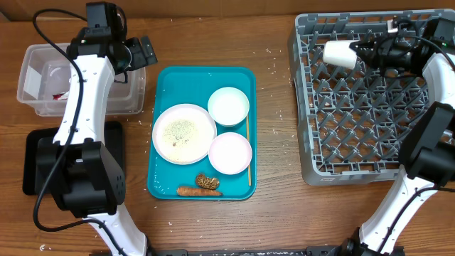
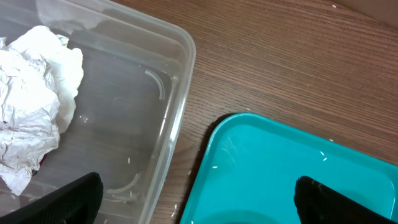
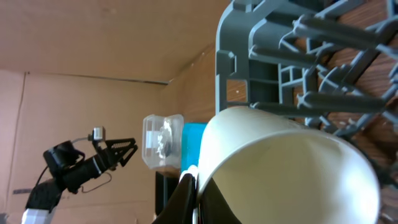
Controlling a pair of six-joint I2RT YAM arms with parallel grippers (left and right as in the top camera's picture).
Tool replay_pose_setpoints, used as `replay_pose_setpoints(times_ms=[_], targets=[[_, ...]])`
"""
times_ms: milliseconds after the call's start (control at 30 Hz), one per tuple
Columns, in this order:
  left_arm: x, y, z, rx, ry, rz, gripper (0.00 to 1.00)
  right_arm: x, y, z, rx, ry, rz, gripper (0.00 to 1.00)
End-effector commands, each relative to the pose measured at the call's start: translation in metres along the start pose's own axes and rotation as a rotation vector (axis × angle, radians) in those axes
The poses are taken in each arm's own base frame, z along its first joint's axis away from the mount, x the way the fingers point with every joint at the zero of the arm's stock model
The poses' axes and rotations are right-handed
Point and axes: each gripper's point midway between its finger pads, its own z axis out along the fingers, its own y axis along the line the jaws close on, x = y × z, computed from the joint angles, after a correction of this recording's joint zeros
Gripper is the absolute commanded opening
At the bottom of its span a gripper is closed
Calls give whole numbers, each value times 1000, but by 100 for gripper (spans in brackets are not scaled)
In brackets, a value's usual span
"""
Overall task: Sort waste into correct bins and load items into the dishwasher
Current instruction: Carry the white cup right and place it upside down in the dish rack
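The right claw [image 1: 361, 51] is closed on the rim of a plain white round cup [image 1: 340, 54]. It holds the cup on its side over the far left part of the large square grey plastic dish rack [image 1: 370, 153]. The right wrist view shows one finger inside the cup's smooth, cream-white wall and one outside. The rack's upright pegs lie close behind the cup, but I cannot tell whether it touches them.

The left claw [image 1: 146, 50] is spread wide and holds nothing. It hangs over the far right corner of the clear rectangular plastic tub [image 1: 28, 67]. A crumpled white tissue [image 2: 31, 118] lies in the tub, with a bit of red wrapper [image 1: 60, 94] beside it. A flat black rectangular tray [image 1: 32, 160] sits on the wooden table [image 1: 274, 213] just in front of the tub, partly under the left arm.

A teal rectangular serving tray [image 1: 162, 181] lies between the tub and the rack. It holds:
- a round white plate [image 1: 183, 133] with pale rice grains [image 1: 178, 131] at its centre;
- a white bowl [image 1: 228, 105] behind the plate;
- a smaller white dish [image 1: 229, 152] to the right of the plate;
- thin wooden chopsticks [image 1: 249, 160] along the tray's right edge;
- a small orange carrot piece [image 1: 188, 190] near the front rim, touching a brown wrinkled lump [image 1: 207, 182].
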Motion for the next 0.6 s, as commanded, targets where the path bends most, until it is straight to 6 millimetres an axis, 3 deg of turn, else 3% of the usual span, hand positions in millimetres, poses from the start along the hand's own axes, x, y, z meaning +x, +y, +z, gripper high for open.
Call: replay_pose_setpoints(times_ms=[0,467,567], targets=[[-5,-2,-10,5,-24,-13,100,-5,-9,0,47,-19,24,4],[-5,-2,-10,5,-24,-13,100,-18,-13,0,34,-55,33,4],[-5,-2,-10,5,-24,-13,100,-19,-4,0,-16,-47,48,4]])
